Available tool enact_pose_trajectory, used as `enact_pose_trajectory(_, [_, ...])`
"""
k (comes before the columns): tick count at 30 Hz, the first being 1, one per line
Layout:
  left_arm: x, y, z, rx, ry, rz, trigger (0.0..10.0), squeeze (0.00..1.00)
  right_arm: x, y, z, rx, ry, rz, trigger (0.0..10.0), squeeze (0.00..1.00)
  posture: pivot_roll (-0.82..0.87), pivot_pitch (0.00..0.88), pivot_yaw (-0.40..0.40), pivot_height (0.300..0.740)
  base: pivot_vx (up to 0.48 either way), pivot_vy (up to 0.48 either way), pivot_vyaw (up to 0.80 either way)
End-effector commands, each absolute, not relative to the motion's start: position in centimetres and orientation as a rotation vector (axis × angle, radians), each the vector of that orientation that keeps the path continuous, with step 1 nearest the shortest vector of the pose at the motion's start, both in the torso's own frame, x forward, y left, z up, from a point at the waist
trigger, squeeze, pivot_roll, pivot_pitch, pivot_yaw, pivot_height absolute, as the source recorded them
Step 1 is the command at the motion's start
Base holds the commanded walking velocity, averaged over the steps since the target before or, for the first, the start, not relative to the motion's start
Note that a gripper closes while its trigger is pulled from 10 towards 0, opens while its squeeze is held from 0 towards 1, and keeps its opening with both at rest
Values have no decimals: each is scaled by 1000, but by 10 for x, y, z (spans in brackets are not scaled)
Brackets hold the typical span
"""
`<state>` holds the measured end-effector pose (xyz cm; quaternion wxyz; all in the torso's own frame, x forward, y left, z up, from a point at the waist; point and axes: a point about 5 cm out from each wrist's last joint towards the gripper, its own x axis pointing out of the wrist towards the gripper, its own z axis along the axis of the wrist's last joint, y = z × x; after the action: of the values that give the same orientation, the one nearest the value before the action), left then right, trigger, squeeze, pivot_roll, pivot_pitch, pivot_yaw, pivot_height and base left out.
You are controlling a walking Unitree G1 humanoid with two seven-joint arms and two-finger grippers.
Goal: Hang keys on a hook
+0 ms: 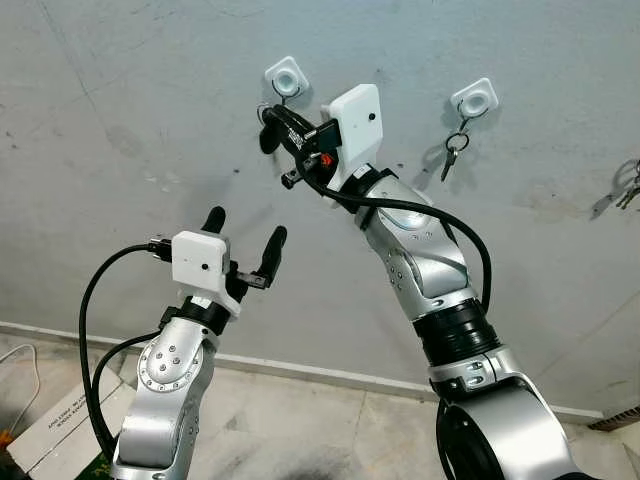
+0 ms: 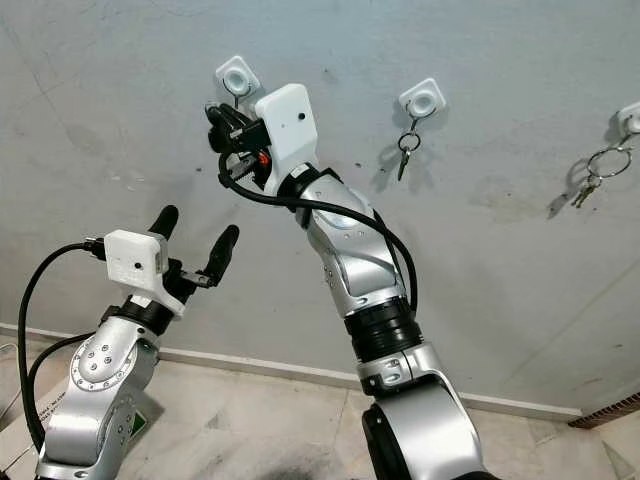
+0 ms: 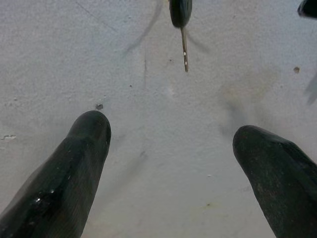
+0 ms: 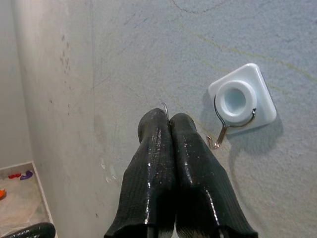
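Three hooks are sitting in a row on the wall: left hook, middle hook, right hook. Keys are hanging from the middle; a key bunch from the right.

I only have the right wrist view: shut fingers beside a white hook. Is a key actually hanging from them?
Observer: Yes. The left wrist view shows a key with a black head dangling below the right gripper.
Operator: Are the other hooks taken?
Observer: The head views show a second hook, further to the robot's right, with other keys on it.
Operator: Where is the left arm?
Observer: The left gripper is raised below the first hook, fingers open, holding nothing.
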<state>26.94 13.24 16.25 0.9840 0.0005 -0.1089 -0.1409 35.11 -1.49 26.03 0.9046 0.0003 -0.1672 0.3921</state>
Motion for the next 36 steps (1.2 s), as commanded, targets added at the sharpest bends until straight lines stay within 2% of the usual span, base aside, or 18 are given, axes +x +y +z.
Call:
enact_pose_trajectory(1, [271,132,169,-9,-237,-278,10000,0,352,-13,268,2,-369,811,10000,0,46,98,-2,740,0,0,0])
enact_pose_trajectory(25, [275,126,178,-21,-266,-290,10000,0,363,-11,265,26,-347,764,10000,0,47,92,-12,740,0,0,0])
enact_pose_trajectory(36, [275,126,177,-24,-262,-293,10000,0,370,-19,270,94,-350,703,10000,0,46,89,-10,740,0,0,0])
